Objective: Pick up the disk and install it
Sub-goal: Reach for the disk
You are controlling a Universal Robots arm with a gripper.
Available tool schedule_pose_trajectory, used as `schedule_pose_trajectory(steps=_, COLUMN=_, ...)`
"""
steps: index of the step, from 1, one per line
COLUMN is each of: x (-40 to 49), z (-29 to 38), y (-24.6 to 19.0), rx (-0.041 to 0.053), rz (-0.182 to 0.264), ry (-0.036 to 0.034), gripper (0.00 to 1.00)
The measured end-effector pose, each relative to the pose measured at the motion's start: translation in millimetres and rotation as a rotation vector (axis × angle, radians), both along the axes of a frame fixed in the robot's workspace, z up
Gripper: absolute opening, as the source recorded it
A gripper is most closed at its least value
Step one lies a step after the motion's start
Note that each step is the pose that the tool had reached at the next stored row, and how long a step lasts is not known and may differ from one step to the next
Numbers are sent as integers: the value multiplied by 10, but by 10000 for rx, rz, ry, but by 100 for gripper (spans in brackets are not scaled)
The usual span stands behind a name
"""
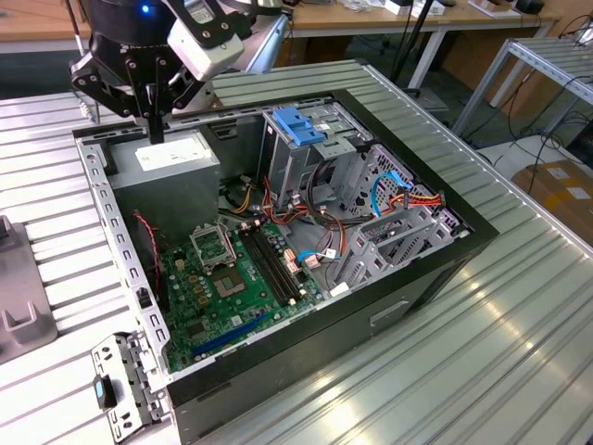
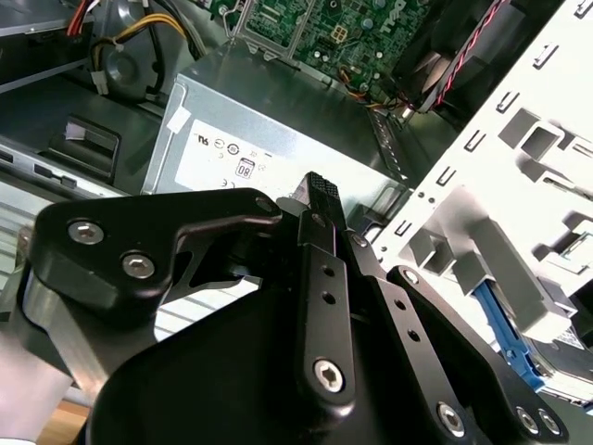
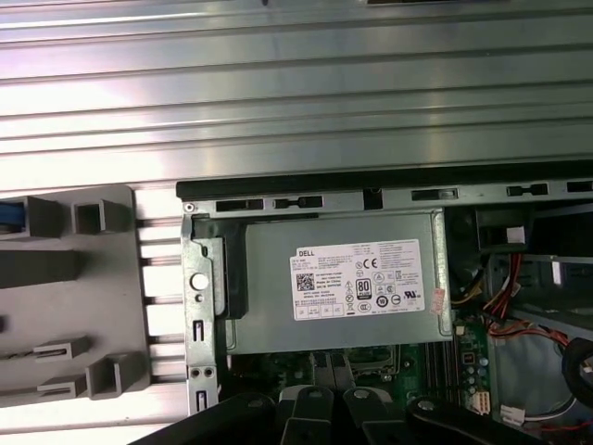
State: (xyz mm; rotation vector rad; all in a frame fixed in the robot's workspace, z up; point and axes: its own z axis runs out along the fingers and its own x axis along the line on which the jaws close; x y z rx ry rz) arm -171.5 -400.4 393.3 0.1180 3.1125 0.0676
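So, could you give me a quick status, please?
Hand shut, empty. Hovers over power supply. Disk not yet picked up.

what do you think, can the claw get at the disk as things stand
Probably yes. The claw hangs over the power supply of the open case, while the disk sits outside the case in the grey holder. The path between them looks open, though the holder's ribs cover part of the disk.

I spot the disk (image 2: 508, 326) in the second wrist view: a bright blue carrier rail with a strip of grey drive face beside it. It lies flat, tucked between the posts of a pale grey slotted holder (image 2: 482, 232), mostly hidden. In the exterior view, that holder (image 1: 18, 297) stands on the table (image 1: 463, 352) at nine o'clock from the computer case (image 1: 306, 371).
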Motion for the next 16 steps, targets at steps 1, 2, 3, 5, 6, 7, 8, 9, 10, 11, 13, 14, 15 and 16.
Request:
schedule_pose_trajectory(steps=1, x=-2, z=0, y=0, rx=0, rz=1, ry=0, gripper=10)
schedule_pose_trajectory(steps=2, x=-5, z=0, y=0, rx=0, rz=0, ry=0, gripper=10)
schedule_pose_trajectory(steps=3, x=-9, z=0, y=0, rx=0, rz=0, ry=0, gripper=10)
schedule_pose_trajectory(steps=5, x=-14, z=0, y=0, rx=0, rz=0, ry=1, gripper=10)
schedule_pose_trajectory(steps=6, x=-17, z=0, y=0, rx=0, rz=0, ry=0, gripper=10)
schedule_pose_trajectory(steps=7, x=-20, z=0, y=0, rx=0, rz=0, ry=0, gripper=10)
schedule_pose_trajectory(steps=8, x=-23, z=0, y=0, rx=0, rz=0, ry=0, gripper=10)
schedule_pose_trajectory(steps=9, x=-26, z=0, y=0, rx=0, rz=0, ry=0, gripper=10)
schedule_pose_trajectory(steps=10, x=-30, z=0, y=0, rx=0, rz=0, ry=0, gripper=10)
schedule_pose_trajectory(steps=11, x=-33, z=0, y=0, rx=0, rz=0, ry=0, gripper=10)
schedule_pose_trajectory(steps=13, x=-40, z=0, y=0, rx=0, rz=0, ry=0, gripper=10)
schedule_pose_trajectory(steps=14, x=-42, z=0, y=0, rx=0, rz=0, ry=0, gripper=10)
schedule_pose_trajectory(steps=15, x=-47, z=0, y=0, rx=0, rz=0, ry=0, gripper=10)
schedule_pose_trajectory(steps=16, x=-50, z=0, y=0, rx=0, rz=0, ry=0, gripper=10)
